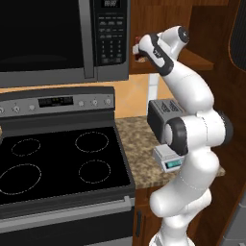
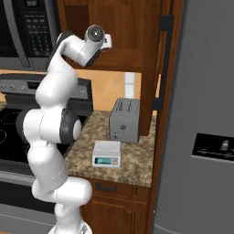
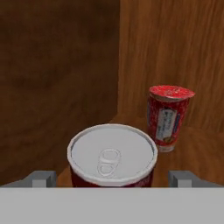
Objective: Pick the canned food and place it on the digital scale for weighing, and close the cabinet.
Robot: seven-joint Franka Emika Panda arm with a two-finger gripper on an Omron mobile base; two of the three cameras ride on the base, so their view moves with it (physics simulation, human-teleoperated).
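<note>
Your canned food (image 3: pixel 112 155) sits low in the centre of the hand view, its pale pull-tab top facing you, on the shelf inside the cabinet (image 3: pixel 57 78). The tool's (image 3: pixel 112 178) two grey fingertips (image 3: pixel 41 178) stand on either side of the can, apart from its sides, so the tool is open around it and not yet clamped. To the right and further back on the same shelf stands a slimmer bright red cup (image 3: pixel 168 117), upright and well clear of the first.

In the left base view the tool (image 1: pixel 139 49) is at the upper middle of the frame, reaching into the cabinet beside the microwave (image 1: pixel 62 38).

In the right base view the digital scale (image 2: pixel 106 153) rests at centre on the speckled worktop (image 2: pixel 132 162), bare on top, just in front of the grey toaster (image 2: pixel 125 119). The cabinet door (image 2: pixel 162 68) stands open at upper right.
</note>
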